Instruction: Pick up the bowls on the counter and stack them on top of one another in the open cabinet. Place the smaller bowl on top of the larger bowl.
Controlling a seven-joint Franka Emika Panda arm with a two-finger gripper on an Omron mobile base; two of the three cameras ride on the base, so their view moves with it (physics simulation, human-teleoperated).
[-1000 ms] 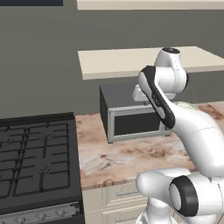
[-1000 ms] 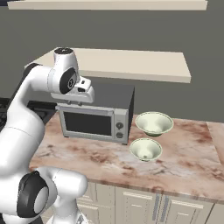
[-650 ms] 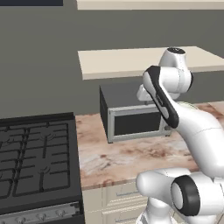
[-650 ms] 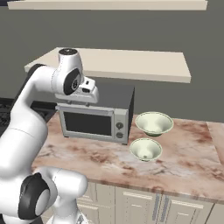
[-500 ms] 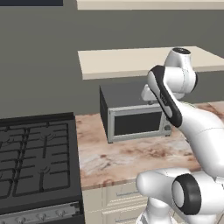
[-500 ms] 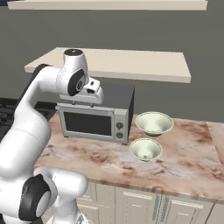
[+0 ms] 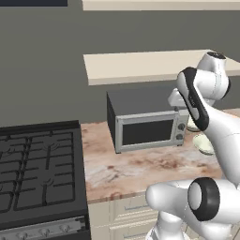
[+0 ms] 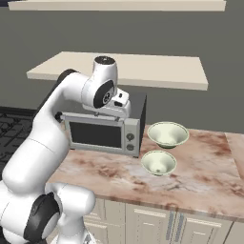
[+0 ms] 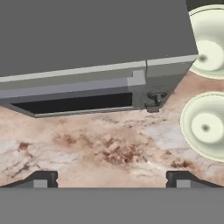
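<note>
On the far left of the right base view lies a black gas stove top (image 8: 9, 125) with matte grates. Next along stands a boxy grey microwave (image 8: 102, 133) with a dark glass door and round knobs, resting on the pinkish-beige marbled stone surface (image 8: 200, 176), which is polished and brown-veined, with cream drawer fronts below.

Above the microwave hangs the tool (image 9: 111, 177), at about nine o'clock from the bowls. Its two dark finger tips stand wide apart and hold nothing.

To the right of the microwave sit both bowls, glossy, round and pale greenish-white with thin darker rims. The larger bowl (image 8: 167, 134), deep with flaring sides, lies toward the wall. The smaller bowl (image 8: 159, 162), shallower, sits just beside it at six o'clock, nearer the front edge. They appear close together, perhaps touching; I cannot tell which.

Overhead, the open cabinet's flat beige shelf board (image 8: 157, 71) spans the grey wall and carries no bowl that I can see.

Assessment: no part of the task is complete. Neither bowl is lifted or stacked. Both transfers remain, the larger presumably first.
</note>
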